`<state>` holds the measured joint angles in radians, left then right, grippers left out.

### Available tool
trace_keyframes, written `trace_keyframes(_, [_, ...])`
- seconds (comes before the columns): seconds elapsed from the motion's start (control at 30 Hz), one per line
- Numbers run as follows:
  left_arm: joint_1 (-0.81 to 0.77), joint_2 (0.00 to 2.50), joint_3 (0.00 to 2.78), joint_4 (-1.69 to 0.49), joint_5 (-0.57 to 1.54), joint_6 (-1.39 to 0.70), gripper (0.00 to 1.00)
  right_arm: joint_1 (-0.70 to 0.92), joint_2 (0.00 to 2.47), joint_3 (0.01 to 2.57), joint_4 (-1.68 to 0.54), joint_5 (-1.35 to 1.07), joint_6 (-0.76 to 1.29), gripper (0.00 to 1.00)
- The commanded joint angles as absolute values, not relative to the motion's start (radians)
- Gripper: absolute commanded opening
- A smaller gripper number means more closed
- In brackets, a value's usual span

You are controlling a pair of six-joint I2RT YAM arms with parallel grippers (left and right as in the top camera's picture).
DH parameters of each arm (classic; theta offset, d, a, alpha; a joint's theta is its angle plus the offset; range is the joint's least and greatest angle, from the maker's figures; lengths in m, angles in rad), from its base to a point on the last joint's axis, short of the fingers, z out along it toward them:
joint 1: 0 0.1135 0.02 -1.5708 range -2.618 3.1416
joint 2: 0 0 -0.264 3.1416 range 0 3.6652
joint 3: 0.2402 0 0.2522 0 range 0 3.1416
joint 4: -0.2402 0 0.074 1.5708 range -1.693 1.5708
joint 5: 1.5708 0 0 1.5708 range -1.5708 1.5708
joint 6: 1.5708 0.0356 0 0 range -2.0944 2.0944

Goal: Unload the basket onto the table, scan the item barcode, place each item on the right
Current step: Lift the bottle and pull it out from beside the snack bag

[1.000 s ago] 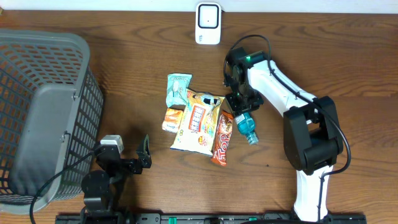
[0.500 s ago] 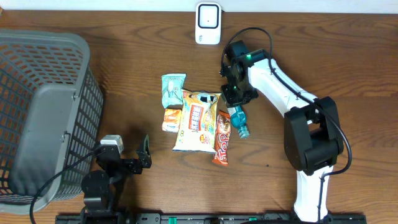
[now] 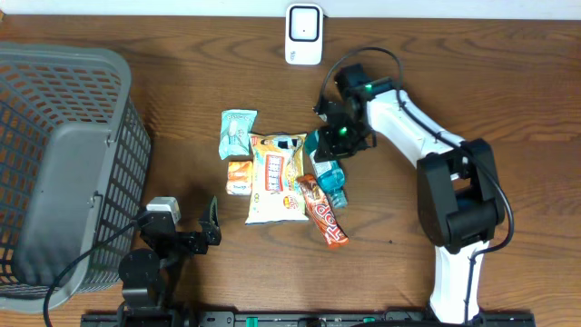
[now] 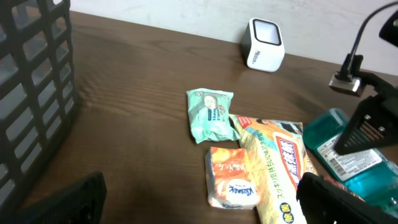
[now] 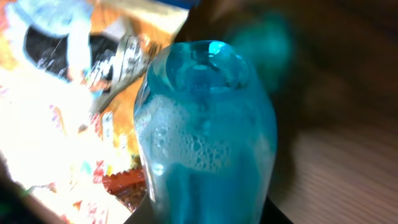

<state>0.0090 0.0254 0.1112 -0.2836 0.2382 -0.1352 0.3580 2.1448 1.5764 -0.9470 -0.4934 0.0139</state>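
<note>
My right gripper [image 3: 338,138] is shut on a blue bottle [image 3: 329,173] at the right edge of the snack pile. The bottle [image 5: 205,130] fills the right wrist view, with foamy blue liquid inside and my dark jaws at either side of it along the bottom edge. From the left wrist the bottle [image 4: 348,155] appears tilted, its white printed label facing this way. The white scanner [image 3: 303,34] stands at the table's back edge, apart from the bottle. My left gripper [image 3: 211,227] rests open near the front edge with nothing between its fingers [image 4: 62,202].
A green packet [image 3: 238,133], a small orange packet [image 3: 240,176], a large yellow snack bag [image 3: 277,177] and a red bar [image 3: 325,210] lie together mid-table. A big grey basket [image 3: 64,163] fills the left side. The scanner [image 4: 264,43] shows in the left wrist view too.
The right gripper has closed on the bottle and swung left and back with it. The snacks were pushed left and the red bar turned. The left arm has not moved.
</note>
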Motion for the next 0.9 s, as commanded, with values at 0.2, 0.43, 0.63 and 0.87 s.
trace_keyframes(0.2, [0.008, 0.023, 0.096, -0.306, 0.251, -0.147, 0.98, 0.227, 2.147, 1.575, -1.001, -0.941, -0.224, 0.01])
trace_keyframes(0.43, [0.008, 0.023, 0.096, -0.306, 0.251, -0.147, 0.98, 0.167, 2.147, 1.576, -1.189, -1.129, -0.449, 0.01])
trace_keyframes(0.63, [0.008, 0.023, 0.096, -0.306, 0.251, -0.147, 0.98, 0.157, 2.136, 1.576, -1.352, -1.129, -0.577, 0.01])
trace_keyframes(0.87, [0.008, 0.023, 0.096, -0.306, 0.251, -0.147, 0.98, 0.145, 2.039, 1.576, -1.509, -1.144, -0.723, 0.01])
